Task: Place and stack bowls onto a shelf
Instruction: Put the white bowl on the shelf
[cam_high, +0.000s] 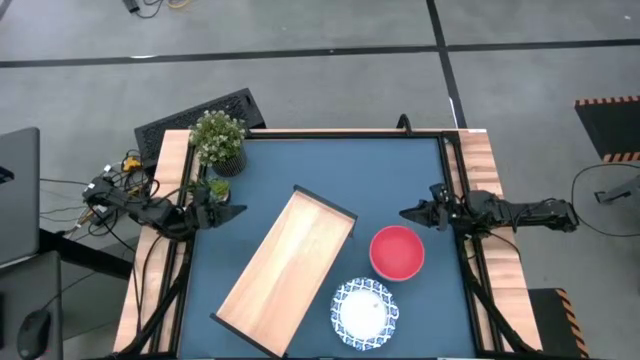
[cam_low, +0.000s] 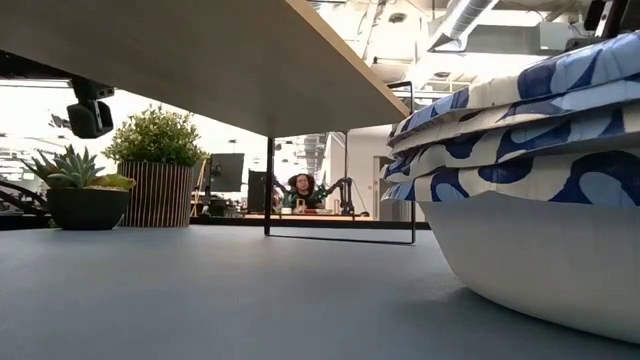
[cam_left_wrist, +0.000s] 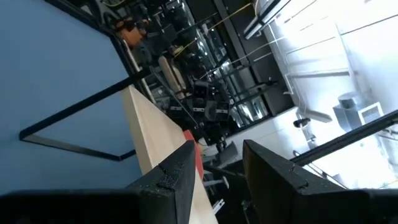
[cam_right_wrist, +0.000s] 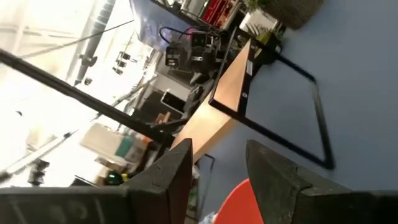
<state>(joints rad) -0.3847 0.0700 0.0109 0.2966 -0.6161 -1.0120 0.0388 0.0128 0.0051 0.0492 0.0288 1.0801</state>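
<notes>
The right arm reaches in level from the counter's (cam_high: 330, 170) right edge, its gripper (cam_high: 408, 213) hanging just far of the red bowl (cam_high: 397, 251), fingers (cam_right_wrist: 273, 174) spread apart and holding nothing. The left arm is held up at the left edge, its gripper (cam_high: 236, 210) pointing toward the shelf (cam_high: 285, 270), fingers (cam_left_wrist: 180, 174) parted and empty too (a small plant (cam_high: 218, 188) sits right beside it, a bigger one (cam_high: 218, 138) farther off).

The shelf, a long pale wooden board on thin dark legs, runs diagonally across the middle of the counter, bare on top. The red bowl sits to its right, plain and round. Nearer, close to it, is the stack of blue-and-white bowls (cam_high: 364, 312), with a white centre and wavy blue pattern around the rims.
</notes>
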